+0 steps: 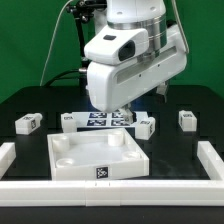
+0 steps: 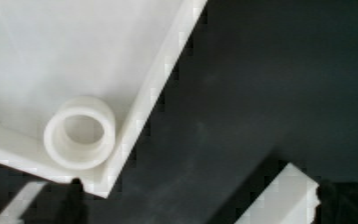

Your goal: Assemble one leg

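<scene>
Several small white legs with tags lie on the black table in the exterior view: one at far left (image 1: pixel 27 123), one beside the marker board (image 1: pixel 68 123), one right of centre (image 1: pixel 147 125), one at far right (image 1: pixel 186 119). The large white tray (image 1: pixel 98 158) lies in front; the wrist view shows its edge and a round corner socket (image 2: pixel 82 133). My gripper (image 1: pixel 124 108) hangs low over the table behind the tray, mostly hidden by the arm. In the wrist view the gripper (image 2: pixel 185 212) is open, with dark table and a white piece (image 2: pixel 293 195) that I cannot identify between its fingers.
The marker board (image 1: pixel 100 120) lies behind the tray under the arm. A low white wall (image 1: pixel 214 160) borders the table at the left, front and right. A green backdrop and cables stand behind.
</scene>
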Controlling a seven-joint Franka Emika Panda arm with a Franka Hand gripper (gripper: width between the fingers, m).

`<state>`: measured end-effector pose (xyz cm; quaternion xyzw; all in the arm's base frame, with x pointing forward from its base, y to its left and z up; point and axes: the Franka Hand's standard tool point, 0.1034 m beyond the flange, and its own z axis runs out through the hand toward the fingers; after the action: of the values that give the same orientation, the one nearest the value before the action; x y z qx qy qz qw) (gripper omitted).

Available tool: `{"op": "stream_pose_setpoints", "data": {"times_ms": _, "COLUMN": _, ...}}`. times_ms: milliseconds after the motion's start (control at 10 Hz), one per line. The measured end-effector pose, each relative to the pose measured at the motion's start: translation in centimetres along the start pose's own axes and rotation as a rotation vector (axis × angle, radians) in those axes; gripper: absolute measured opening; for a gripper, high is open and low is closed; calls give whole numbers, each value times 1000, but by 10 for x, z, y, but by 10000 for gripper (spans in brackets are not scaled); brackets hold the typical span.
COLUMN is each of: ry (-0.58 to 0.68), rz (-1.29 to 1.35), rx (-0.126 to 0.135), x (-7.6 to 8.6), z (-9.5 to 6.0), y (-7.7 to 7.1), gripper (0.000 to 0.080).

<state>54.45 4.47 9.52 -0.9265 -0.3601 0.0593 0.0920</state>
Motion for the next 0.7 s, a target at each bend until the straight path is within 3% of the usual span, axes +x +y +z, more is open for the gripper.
{"op": "stream_pose_setpoints", "data": {"times_ms": 700, "ry": -1, "rz": -17, "rx": -8, "x": -1, "z": 1, "y": 0, "gripper": 650}}
